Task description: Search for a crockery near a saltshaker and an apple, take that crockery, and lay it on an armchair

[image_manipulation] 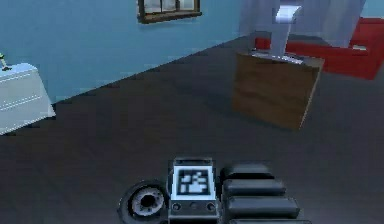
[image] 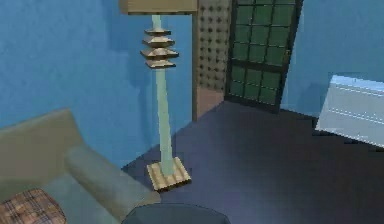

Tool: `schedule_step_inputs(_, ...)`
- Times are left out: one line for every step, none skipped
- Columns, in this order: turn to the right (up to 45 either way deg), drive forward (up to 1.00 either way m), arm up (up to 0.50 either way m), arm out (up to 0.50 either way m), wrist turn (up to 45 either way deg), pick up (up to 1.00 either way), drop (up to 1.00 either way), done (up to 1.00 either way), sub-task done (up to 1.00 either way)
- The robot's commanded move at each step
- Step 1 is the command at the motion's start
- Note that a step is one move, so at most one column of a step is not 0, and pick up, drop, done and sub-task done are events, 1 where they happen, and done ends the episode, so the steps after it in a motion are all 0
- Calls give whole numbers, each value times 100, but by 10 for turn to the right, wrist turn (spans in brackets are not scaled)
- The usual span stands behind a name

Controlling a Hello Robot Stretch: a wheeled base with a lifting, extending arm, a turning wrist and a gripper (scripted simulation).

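Observation:
An upholstered grey-beige seat (image: 60, 160) with a rounded arm and a plaid cushion (image: 30, 205) occupies the forward view's lower left. In the arm side view, the retracted arm's dark segmented bar (image_manipulation: 260, 195) lies along the bottom edge, with a white marker square (image_manipulation: 195, 182) on it. Left of the marker sits the gripper (image_manipulation: 148, 203), a dark round body. Its far end is not distinguishable, so I cannot tell whether it holds anything.
A tall floor lamp (image: 163, 90) on a wooden base (image: 168, 174) stands beside the seat. Beyond it are a dark glazed door (image: 258, 55) and a white cabinet (image: 352, 110). In the arm side view, a wooden cabinet (image_manipulation: 275, 85) fronts a red piece of furniture (image_manipulation: 345, 55). Dark open floor lies between.

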Motion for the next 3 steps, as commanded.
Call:
schedule_step_inputs(450,0,0,0,0,0,0,0,0)
schedule_step_inputs(450,0,0,0,0,0,0,0,0)
schedule_step_inputs(450,0,0,0,0,0,0,0,0)
